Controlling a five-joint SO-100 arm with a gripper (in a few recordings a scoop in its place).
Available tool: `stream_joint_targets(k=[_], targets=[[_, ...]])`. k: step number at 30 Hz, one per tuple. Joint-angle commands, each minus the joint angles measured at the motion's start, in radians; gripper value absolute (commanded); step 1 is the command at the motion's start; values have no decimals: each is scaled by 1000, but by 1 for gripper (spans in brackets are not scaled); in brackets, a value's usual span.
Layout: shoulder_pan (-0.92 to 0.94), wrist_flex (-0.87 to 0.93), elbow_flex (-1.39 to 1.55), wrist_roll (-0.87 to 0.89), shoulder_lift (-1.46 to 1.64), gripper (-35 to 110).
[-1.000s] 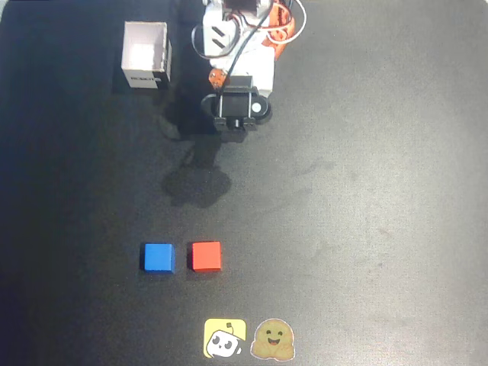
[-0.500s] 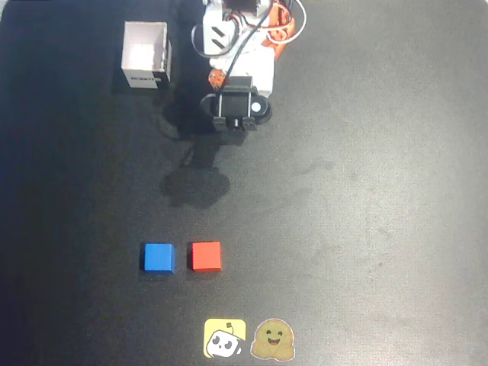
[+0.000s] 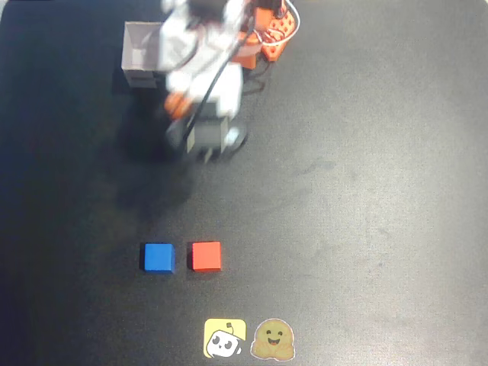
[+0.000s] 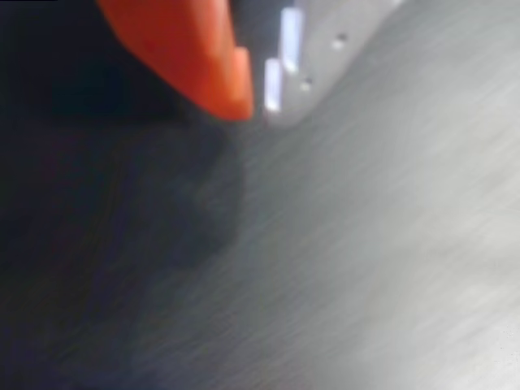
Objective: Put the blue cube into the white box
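A: How far along was it, on that black matte table (image 3: 381, 191)?
B: Nothing done. The small white open-topped box (image 3: 139, 55) sat empty-looking at top left; the small matte blue cube (image 3: 158, 257) lay square-on, no long axis, beside the red cube (image 3: 206, 256).
A: The fingers (image 4: 244, 85)?
B: Blurred; couldn't tell.

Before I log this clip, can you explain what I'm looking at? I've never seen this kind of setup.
It is a small robot arm on a black table. One picture looks straight down from above; the other comes from a camera on the arm's wrist and is badly blurred, showing an orange finger of the hand over the table. From above, a blue cube and a red cube sit side by side, apart from each other, with two stickers below them. A white box stands at the top, partly behind the arm. Neither cube is being held; the blur hides whether the hand is open.
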Motion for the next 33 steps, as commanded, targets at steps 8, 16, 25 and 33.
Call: stream_joint_targets(k=[8,16,25,33], targets=[[25,-49,-445,15,-514,0],[28,74,-792,95,-779,1],[34,74,-900,141,-907,3],[37,51,-888,146,-951,7]])
